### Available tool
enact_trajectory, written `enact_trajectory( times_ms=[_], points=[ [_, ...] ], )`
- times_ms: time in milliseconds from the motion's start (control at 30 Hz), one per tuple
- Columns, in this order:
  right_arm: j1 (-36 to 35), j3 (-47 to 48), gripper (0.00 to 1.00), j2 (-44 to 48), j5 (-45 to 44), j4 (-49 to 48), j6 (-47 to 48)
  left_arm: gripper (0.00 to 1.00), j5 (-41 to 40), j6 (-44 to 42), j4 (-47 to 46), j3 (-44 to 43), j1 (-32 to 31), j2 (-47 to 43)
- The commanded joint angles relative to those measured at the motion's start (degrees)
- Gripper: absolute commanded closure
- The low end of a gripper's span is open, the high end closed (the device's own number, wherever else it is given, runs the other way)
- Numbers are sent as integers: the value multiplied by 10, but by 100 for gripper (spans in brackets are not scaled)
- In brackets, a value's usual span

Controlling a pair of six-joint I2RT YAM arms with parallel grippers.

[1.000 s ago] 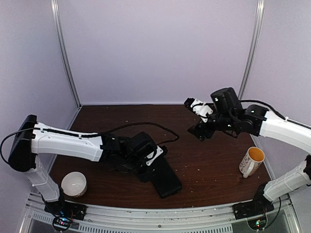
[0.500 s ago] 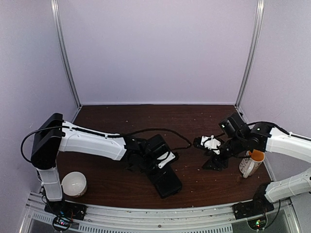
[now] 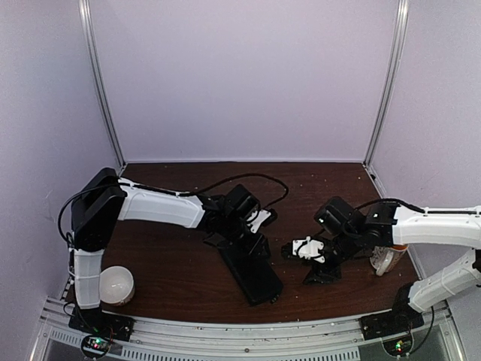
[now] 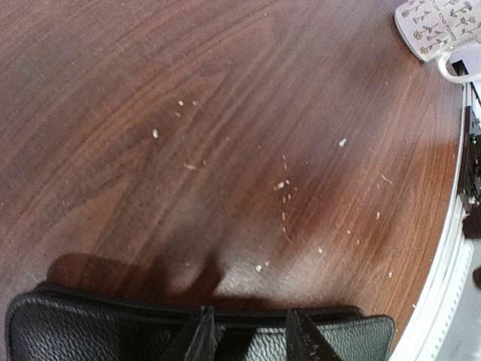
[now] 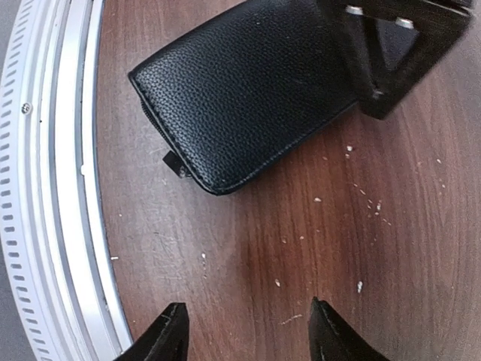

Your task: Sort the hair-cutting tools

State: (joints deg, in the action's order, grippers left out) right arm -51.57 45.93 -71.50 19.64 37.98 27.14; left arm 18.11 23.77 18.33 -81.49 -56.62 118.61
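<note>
The hair-cutting tools are hidden in every view. A flat black case (image 3: 255, 274) lies near the table's front edge and also shows as the case (image 4: 90, 331) (image 5: 255, 90) in both wrist views. My left gripper (image 3: 250, 239) (image 4: 252, 335) is low over the case's far part. Its jaws stand partly apart with the tips at the case's right edge, and only case surface shows between them. My right gripper (image 3: 304, 263) (image 5: 244, 331) is open, low over bare wood just right of the case, pointing at it with nothing between its fingers.
A white mug (image 3: 387, 259) (image 4: 440, 30) stands at the right, partly behind my right arm. A white bowl (image 3: 115, 284) sits at the front left. The metal front rail (image 5: 52, 188) runs close to the case. Pale crumbs dot the wood.
My right arm swung down from the far right to the table beside the case, its jaws narrowing. My left arm stretched farther right over the case's far part.
</note>
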Motion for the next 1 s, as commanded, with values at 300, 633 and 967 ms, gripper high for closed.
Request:
enact_trajectory(
  times_ms=[300, 633, 967],
  points=[
    [-132, 43, 43, -146, -155, -100, -41, 63, -86, 14, 9, 49, 17, -15],
    [-117, 101, 52, -211, -213, -145, -61, 58, -214, 42, 32, 136, 14, -158],
    [-94, 61, 48, -178, -142, -120, -63, 60, -177, 69, 29, 174, 12, -156]
  ],
)
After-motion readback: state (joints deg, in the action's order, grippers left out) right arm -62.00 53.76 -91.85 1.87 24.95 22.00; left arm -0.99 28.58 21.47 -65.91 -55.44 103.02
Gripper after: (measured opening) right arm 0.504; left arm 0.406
